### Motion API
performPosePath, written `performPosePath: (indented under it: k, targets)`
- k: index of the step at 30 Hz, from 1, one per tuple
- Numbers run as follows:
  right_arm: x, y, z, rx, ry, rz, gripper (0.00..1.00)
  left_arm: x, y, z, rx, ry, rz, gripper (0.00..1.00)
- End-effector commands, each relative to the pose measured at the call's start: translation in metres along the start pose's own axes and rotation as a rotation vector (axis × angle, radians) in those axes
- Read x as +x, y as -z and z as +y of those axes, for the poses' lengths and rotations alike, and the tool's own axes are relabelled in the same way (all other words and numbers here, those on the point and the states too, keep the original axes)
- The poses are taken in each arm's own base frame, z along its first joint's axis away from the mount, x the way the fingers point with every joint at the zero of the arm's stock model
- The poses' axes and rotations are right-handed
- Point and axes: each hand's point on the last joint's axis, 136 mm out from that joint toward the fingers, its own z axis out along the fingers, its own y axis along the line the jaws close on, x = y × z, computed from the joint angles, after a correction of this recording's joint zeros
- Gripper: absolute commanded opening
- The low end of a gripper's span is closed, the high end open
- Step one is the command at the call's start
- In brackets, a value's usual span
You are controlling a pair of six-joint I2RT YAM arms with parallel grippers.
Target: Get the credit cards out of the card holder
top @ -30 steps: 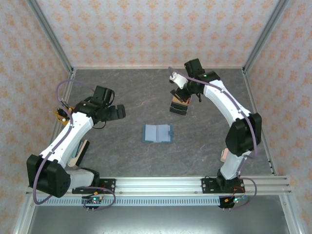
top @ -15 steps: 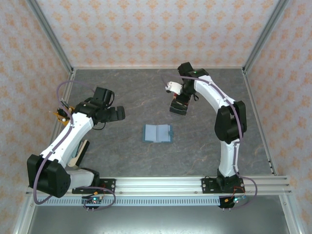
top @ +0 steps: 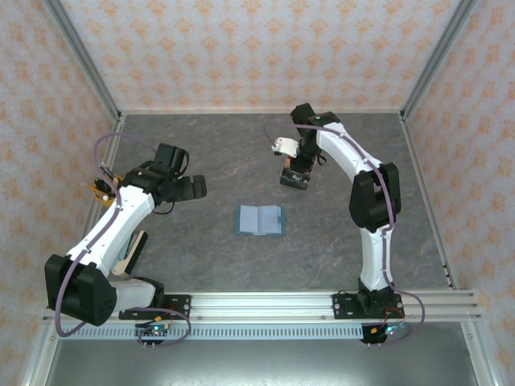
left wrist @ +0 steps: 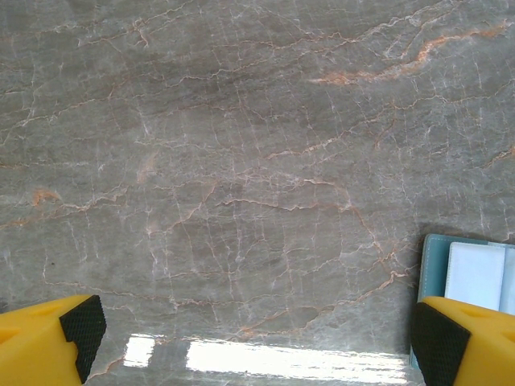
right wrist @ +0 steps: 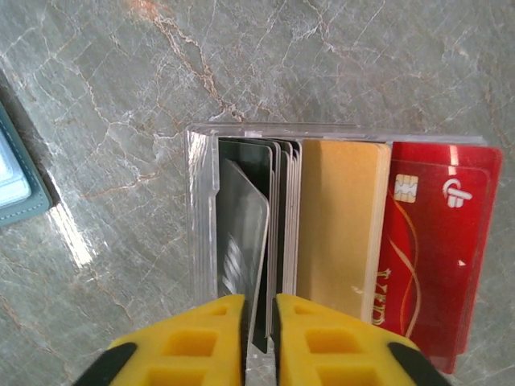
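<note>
The teal card holder (top: 261, 219) lies open and flat at the table's middle, light blue inner faces up; its corner also shows in the left wrist view (left wrist: 467, 269) and the right wrist view (right wrist: 20, 193). The credit cards stand on edge in a clear plastic box (right wrist: 201, 137): a dark card (right wrist: 245, 241), a tan one (right wrist: 342, 225) and a red one (right wrist: 434, 241). My right gripper (right wrist: 259, 330) hangs over the box (top: 294, 178), its jaws a sliver apart around the dark card's edge. My left gripper (top: 197, 186) is wide open over bare table (left wrist: 257, 338), left of the holder.
A tan flat object (top: 133, 249) lies under the left arm near the table's left edge. Metal frame posts and patterned walls close in the table on three sides. Bare marble lies between the holder and the box.
The right arm has come lower over the clear box. Its jaws, shut before, have parted slightly around the dark card. The left arm and holder stayed still.
</note>
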Motion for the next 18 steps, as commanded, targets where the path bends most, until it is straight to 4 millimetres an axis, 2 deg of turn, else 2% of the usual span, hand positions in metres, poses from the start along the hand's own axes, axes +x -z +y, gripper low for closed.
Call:
performPosePath:
  k: [1,5,10,14,18]
  targets:
    - [-0.004,0.013,-0.005,0.01,-0.044,-0.008,0.24,0.005,-0.003,0.007,-0.031,-0.009,0.026,1.0]
    - [-0.011,0.03,-0.016,0.078,-0.122,-0.062,0.26,0.005,-0.002,0.007,-0.03,-0.007,0.022,1.0]
    - [-0.02,0.067,-0.02,0.141,-0.285,-0.215,0.28,0.002,0.004,0.009,-0.028,0.005,-0.008,1.0]
    - [-0.019,0.103,-0.026,0.276,-0.48,-0.361,0.37,-0.003,0.014,0.011,-0.027,0.028,-0.056,1.0]
    - [-0.001,0.145,-0.032,0.444,-0.712,-0.504,0.5,-0.007,0.025,0.008,0.013,0.061,-0.106,1.0]
